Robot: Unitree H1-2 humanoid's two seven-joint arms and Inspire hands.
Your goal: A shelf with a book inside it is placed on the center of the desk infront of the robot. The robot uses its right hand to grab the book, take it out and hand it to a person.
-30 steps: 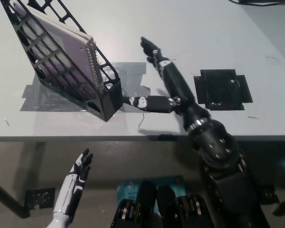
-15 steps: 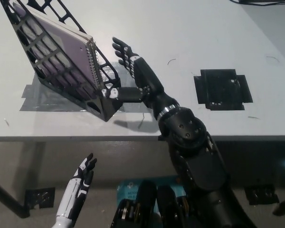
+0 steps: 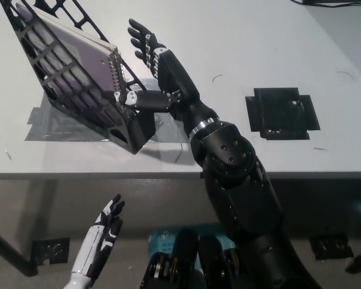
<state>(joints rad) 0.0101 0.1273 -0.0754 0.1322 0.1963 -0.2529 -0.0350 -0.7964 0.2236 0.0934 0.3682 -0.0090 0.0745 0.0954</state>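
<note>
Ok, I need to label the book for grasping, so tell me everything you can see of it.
The book is a spiral-bound notebook with a pale purple cover and a metal wire spine facing the right hand. It stands upright inside the black lattice shelf, between the shelf's side walls, spine running up and down. The shelf's bars cross part of its cover. The open right hand reaches beside the spine, its thumb at the coil; no firm grasp shows.

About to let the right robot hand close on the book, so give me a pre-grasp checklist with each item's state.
1. Book seated in shelf, spiral edge facing the hand: ok.
2. Right robot hand open, fingers spread: ok.
3. Right robot hand beside the book's spiral edge: ok.
4. Book between thumb and fingers: cannot tell.
5. Left robot hand below the desk edge, clear of the shelf: ok.
6. Person ready to receive: not ok, nobody in view.
</note>
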